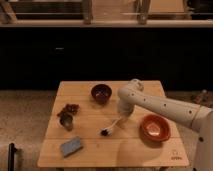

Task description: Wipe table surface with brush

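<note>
A brush [111, 127] with a white handle and a dark head lies slanted on the wooden table [125, 152], with its head near the table's middle front. My gripper [121, 116] hangs from the white arm [165, 105] that reaches in from the right. It is right at the upper end of the brush handle. The arm's wrist hides the contact between gripper and handle.
A dark bowl [101, 93] stands at the back middle. An orange bowl [154, 128] stands at the right, close to the arm. A grey-blue sponge [71, 146] lies at the front left. A small cup [66, 121] and a brown clump [70, 108] are at the left.
</note>
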Robot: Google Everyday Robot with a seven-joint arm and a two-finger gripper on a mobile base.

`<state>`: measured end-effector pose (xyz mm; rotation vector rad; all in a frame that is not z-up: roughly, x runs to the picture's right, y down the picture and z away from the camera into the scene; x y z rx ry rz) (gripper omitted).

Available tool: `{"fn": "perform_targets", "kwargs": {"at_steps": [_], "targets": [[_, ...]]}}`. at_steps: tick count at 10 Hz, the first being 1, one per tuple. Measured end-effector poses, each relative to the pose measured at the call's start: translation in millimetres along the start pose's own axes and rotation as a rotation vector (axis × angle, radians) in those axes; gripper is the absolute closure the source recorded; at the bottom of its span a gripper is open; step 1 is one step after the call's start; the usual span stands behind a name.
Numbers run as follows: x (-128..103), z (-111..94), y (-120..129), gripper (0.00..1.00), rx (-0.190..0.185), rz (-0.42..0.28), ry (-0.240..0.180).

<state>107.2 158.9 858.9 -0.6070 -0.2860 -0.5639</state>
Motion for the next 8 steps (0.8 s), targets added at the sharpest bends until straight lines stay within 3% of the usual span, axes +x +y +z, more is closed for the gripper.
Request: {"fn": "perform_targets", "kwargs": {"at_steps": [3, 8], "targets": [[22.9, -3.3, -12.9, 1.00, 0.011, 0.053, 0.010], [10.6, -5.3, -36.0, 1.00, 0.054, 0.031, -0.037]]}}
